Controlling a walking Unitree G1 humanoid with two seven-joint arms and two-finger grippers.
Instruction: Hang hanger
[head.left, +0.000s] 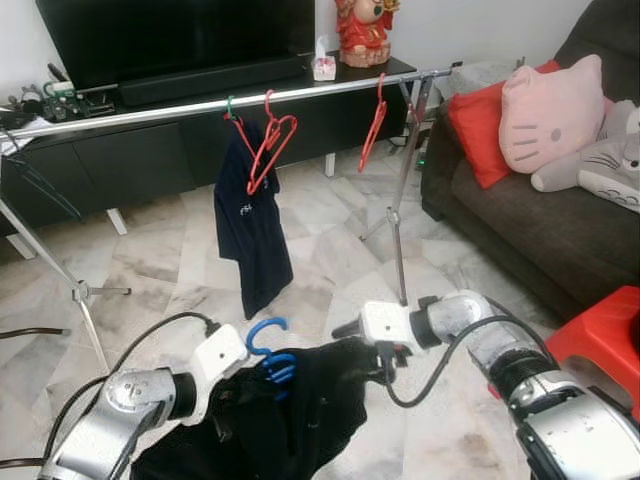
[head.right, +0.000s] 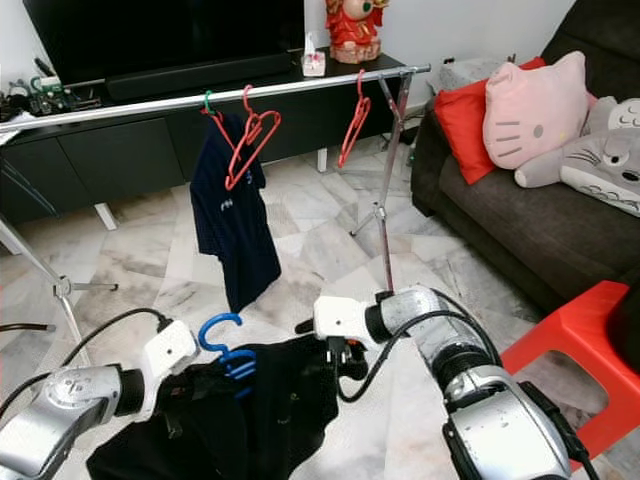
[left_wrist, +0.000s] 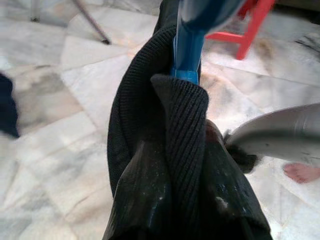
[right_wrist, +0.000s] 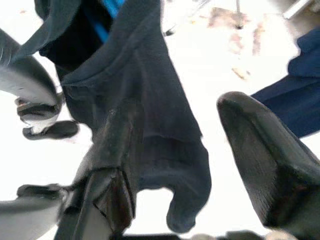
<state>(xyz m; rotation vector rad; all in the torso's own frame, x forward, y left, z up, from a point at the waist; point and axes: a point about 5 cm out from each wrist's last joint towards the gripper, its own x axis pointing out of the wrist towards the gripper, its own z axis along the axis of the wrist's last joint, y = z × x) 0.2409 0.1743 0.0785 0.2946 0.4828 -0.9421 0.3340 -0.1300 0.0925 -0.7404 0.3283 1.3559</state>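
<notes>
The left gripper (head.left: 232, 385) pinches the black garment (head.left: 290, 410) at its collar, where the blue hanger (head.left: 268, 352) pokes out; the right gripper's (head.left: 385, 365) fingers are spread, one buried in cloth. Beyond stands the rail (head.left: 200, 105) with red hangers (head.left: 268, 145). If the slack fabric slips, the hanger could slide free before reaching the rail.

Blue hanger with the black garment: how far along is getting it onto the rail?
Done: the black garment looks to be on the blue hanger, collar around its neck in the left wrist view. In hand: the left gripper holds the bundle low, well below the rail. Left: raise it and hook it on, perhaps in the gap beside the red hangers.
</notes>
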